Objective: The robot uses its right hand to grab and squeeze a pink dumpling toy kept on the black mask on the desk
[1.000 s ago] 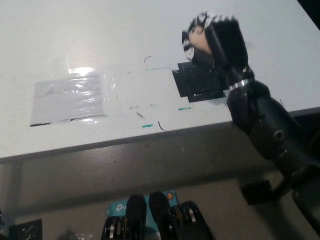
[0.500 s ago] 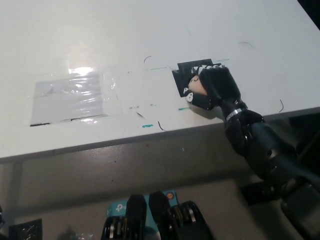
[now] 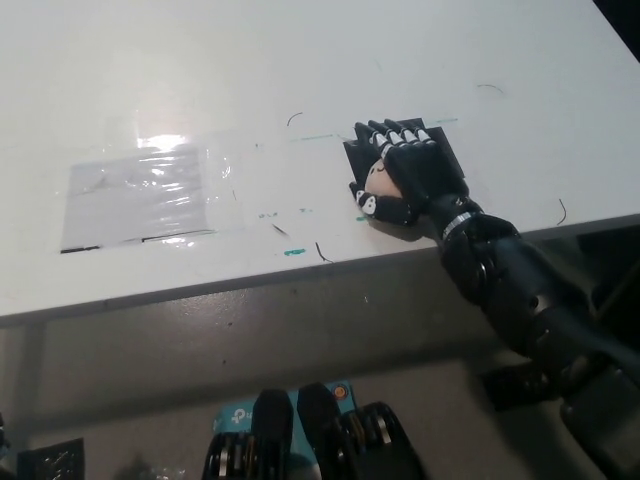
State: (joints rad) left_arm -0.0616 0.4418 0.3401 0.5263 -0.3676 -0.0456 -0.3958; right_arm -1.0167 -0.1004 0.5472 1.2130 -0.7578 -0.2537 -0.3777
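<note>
White surface (image 3: 300,60) fills the upper part of my view. I see the right robot hand (image 3: 412,172) lying palm-down on the black mask (image 3: 440,140), fingers partly bent around the pink dumpling toy (image 3: 380,178), which peeks out at its left edge.

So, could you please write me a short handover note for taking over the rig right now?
Right robot hand: lies low over the black mask on the desk, fingers partly bent; whether it grips is unclear.
Left robot hand: out of view.
Pink dumpling toy: under the right robot hand, only a pale patch showing at its left edge, over the black mask's left part.
Done: the right robot hand has reached the toy.
Left: I cannot confirm any squeeze from this view; check, squeeze if needed, then withdraw.
Also there: a clear plastic sheet lies on the desk to the left, apart.
</note>
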